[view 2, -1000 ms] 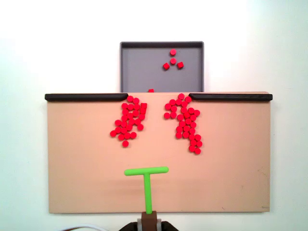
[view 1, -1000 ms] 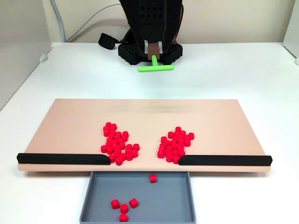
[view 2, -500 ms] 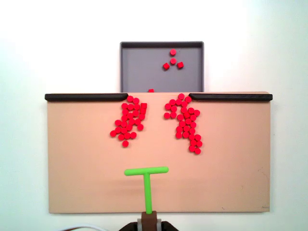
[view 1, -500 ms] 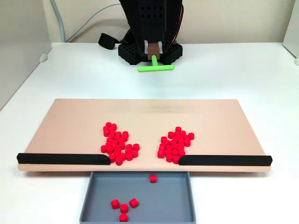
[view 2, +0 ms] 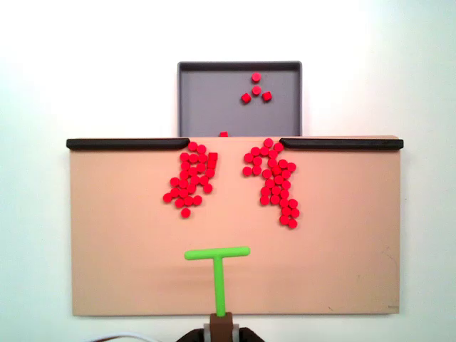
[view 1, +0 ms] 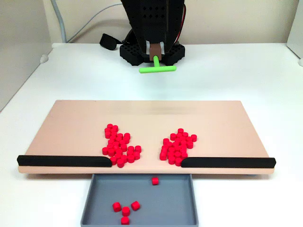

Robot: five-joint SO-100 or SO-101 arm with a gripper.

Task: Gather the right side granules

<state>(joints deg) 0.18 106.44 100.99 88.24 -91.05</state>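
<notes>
On the tan board [view 2: 128,271], toward its right in a fixed view from above, the granules [view 2: 275,179]: a straggling red cluster trailing back from the right black rail [view 2: 342,144]. Beside it, well apart, a tighter red cluster [view 2: 191,179]. Beyond the rails, a grey tray [view 2: 206,107] with loose red blocks [view 2: 256,91]. At the board's near edge, a green T-shaped pusher [view 2: 216,265] on the gripper [view 2: 219,329]; cannot tell whether clamped.

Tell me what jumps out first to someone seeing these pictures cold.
Two clusters of small red blocks on a tan board: in the top-down fixed view, the granules trail long and loose on the right, with a tighter cluster on the left. Both sit near the gap between two black rails. Past that gap, a gray tray holds a few lone red blocks. A bright green T-shaped pusher sits at the board's near edge, apart from both clusters.
</notes>
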